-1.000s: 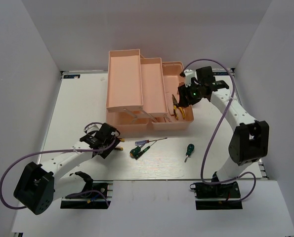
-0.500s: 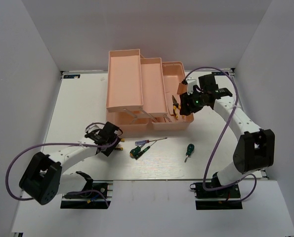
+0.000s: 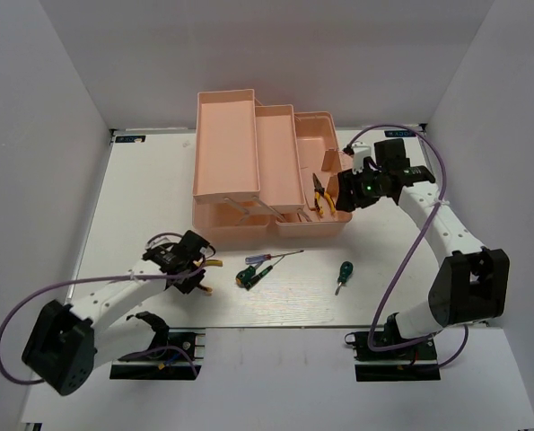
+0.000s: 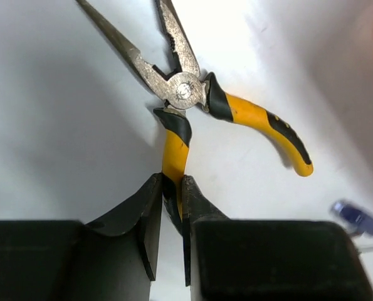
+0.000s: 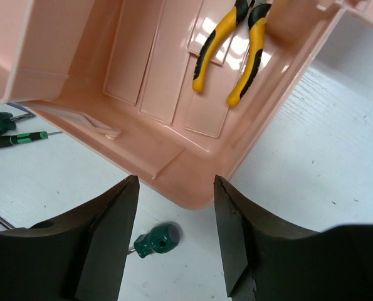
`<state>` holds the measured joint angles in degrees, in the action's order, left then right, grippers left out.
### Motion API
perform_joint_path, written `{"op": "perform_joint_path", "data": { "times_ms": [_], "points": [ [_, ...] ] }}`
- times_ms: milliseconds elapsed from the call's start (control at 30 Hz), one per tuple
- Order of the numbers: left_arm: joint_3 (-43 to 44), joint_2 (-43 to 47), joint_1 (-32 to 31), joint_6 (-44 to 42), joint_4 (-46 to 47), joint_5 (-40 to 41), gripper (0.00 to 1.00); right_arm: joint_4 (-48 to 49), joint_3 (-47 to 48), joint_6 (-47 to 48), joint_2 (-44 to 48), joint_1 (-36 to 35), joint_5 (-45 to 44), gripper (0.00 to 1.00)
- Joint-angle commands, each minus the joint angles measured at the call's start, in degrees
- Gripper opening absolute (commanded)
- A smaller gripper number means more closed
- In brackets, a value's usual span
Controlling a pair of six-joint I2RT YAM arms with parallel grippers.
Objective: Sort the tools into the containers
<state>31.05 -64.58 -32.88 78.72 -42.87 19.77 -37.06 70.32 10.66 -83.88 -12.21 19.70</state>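
The left tool [image 4: 171, 188] pinches one handle of the pliers [image 4: 183, 91] on the desk [image 4: 54, 125]; the right tool [image 5: 175, 183] gapes over the toolbox [image 5: 142, 75].

We see a white table [image 3: 145, 202] with a faint wood grain, closed in by plain white walls [image 3: 60, 99] on three sides. At its far left corner sits a small bluish mark [image 3: 128, 138], perhaps a label; we cannot read it.

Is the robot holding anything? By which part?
The left gripper pinches the pliers by one yellow handle. The right gripper is open, holding nothing.
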Motion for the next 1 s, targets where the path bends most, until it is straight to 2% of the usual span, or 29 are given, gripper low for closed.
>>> {"op": "perform_joint_path", "data": {
  "times_ms": [0,133,167,233,267,300,333,467,567,667,800,900,933,967],
  "points": [
    [0.2,8.7,-0.3,-2.9,-9.9,-1.5,0.0,1.3,-0.5,-1.2,1.8,0.9,1.5,0.58],
    [5.8,19.3,-1.0,-11.0,-11.9,-3.8,0.0,1.1,-0.7,-1.1,2.1,1.7,2.4,0.59],
    [6.9,21.1,-1.0,-19.2,-7.9,-5.0,0.0,1.1,-0.9,-0.6,2.2,1.8,2.4,0.61],
    [9.5,24.1,-1.0,-28.4,-1.3,-12.3,0.0,0.8,-1.0,0.0,2.2,2.2,2.8,0.61],
    [10.9,24.1,-1.0,-36.3,3.7,-15.1,0.0,0.8,-1.2,0.3,2.2,2.4,3.0,0.54],
    [14.0,23.5,-1.0,-39.1,5.5,-21.2,0.0,0.7,-1.3,0.8,2.2,2.5,3.1,0.39],
    [16.5,22.7,-1.0,-41.5,5.5,-22.7,0.0,0.3,-1.2,1.3,2.3,2.9,3.7,0.0],
    [27.9,18.2,-1.0,-48.9,4.4,-28.8,0.0,0.7,-1.9,2.1,3.2,3.6,2.2,0.0],
    [36.7,13.6,-1.0,-54.0,0.4,-37.5,0.0,1.1,-2.3,2.1,3.7,4.5,1.5,0.0],
    [39.4,10.3,-1.0,-56.4,1.8,-45.4,0.0,1.5,-2.9,2.1,4.1,5.4,1.2,0.0],
    [41.2,5.1,-1.5,-55.9,9.1,-49.3,0.0,1.5,-3.3,1.7,4.3,6.0,1.4,0.0],
    [41.2,2.6,-1.5,-56.4,10.2,-50.5,0.0,0.8,-3.8,2.0,4.9,6.3,2.3,0.0],
    [41.2,1.8,-2.0,-57.5,9.4,-50.5,0.0,0.8,-4.1,2.4,5.5,6.3,2.4,0.04],
    [41.2,1.8,-2.0,-58.9,7.6,-50.5,0.0,0.7,-4.3,3.0,5.6,6.2,3.6,0.17]
  ]
}}
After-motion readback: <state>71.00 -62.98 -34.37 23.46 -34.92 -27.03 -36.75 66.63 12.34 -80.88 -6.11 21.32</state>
